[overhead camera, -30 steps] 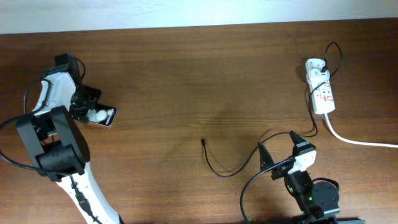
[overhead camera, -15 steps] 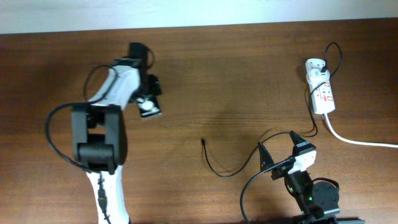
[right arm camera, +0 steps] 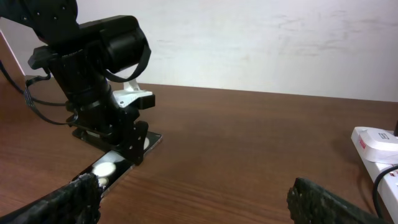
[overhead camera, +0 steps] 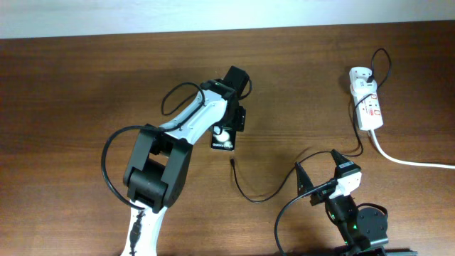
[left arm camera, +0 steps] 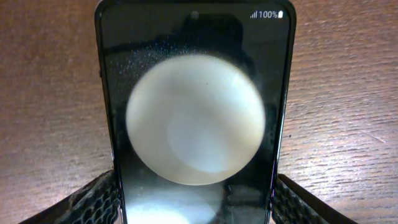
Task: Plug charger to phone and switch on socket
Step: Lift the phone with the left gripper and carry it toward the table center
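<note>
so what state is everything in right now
phone: gripped by the left gripper, screen lit, unplugged
charger: plug tip loose on the table, adapter in the socket
socket: switch position too small to tell
left gripper: shut on the phone
right gripper: open, empty

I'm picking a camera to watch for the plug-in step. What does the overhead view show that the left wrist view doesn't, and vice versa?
Only overhead: the charger lying on the table, its plug tip just below the phone, and the socket over at the right. Only left wrist: the phone's screen up close, reading 100% at its top corner, with the left gripper fingers pressing on both its sides. Both: the phone in that gripper, with the wooden table beneath.
</note>
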Controlling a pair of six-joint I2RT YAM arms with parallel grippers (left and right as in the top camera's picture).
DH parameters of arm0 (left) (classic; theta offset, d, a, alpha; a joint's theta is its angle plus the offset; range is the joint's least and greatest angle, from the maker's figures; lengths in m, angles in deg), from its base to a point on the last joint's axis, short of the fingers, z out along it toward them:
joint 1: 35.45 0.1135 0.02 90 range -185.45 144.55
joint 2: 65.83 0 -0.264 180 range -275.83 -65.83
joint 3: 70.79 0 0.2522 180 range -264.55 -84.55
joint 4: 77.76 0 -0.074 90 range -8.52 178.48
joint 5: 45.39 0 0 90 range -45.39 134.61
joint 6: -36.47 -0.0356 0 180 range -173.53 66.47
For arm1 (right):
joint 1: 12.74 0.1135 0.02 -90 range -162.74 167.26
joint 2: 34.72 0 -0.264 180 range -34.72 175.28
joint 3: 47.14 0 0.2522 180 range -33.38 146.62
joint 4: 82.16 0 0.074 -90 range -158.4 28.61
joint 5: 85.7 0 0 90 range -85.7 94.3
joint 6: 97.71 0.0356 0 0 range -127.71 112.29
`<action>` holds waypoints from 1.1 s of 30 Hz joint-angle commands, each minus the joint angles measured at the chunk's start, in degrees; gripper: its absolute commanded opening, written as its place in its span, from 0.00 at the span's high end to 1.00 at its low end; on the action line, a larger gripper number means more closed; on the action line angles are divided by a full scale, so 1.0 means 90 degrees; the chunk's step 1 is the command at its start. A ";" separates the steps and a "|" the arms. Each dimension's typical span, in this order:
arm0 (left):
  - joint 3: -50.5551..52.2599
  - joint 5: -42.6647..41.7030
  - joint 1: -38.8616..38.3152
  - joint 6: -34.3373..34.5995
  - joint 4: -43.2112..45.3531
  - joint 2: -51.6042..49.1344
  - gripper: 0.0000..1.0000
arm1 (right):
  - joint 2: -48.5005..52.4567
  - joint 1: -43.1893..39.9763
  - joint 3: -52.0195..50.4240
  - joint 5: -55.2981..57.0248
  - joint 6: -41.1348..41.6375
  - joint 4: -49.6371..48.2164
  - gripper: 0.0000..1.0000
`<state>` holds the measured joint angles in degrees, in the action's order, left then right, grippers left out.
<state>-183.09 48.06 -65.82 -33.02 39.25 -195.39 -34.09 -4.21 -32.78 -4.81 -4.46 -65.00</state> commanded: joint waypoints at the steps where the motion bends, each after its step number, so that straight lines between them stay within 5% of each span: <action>1: 0.0206 -0.0216 -0.0024 0.0576 -0.0304 -0.0420 0.35 | -0.0046 -0.0039 -0.0032 -0.0039 0.0073 0.0034 0.01; 7: 0.0206 -0.0219 -0.0024 0.0933 -0.0444 -0.0420 0.30 | -0.0046 -0.0039 -0.0032 -0.0039 0.0073 0.0034 0.01; 8: 0.0206 -0.0219 -0.0024 0.0933 -0.0444 -0.0420 0.25 | -0.0046 -0.0039 -0.0032 -0.0039 0.0073 0.0034 0.01; 10: 0.0204 -0.0219 -0.0024 0.0933 -0.0452 -0.0420 0.01 | -0.0046 -0.0039 -0.0032 -0.0039 0.0073 0.0034 0.01; 21: -0.1566 0.0121 0.0029 0.1285 -0.2283 -0.0420 0.01 | -0.0046 -0.0039 -0.0032 -0.0039 0.0073 0.0034 0.01; 33: -0.1549 0.0075 0.0029 0.1554 -0.2152 -0.0510 0.01 | -0.0046 -0.0039 -0.0032 -0.0039 0.0073 0.0034 0.01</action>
<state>-196.55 48.25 -65.82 -19.82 19.40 -198.76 -34.09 -4.21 -32.78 -4.81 -4.44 -65.00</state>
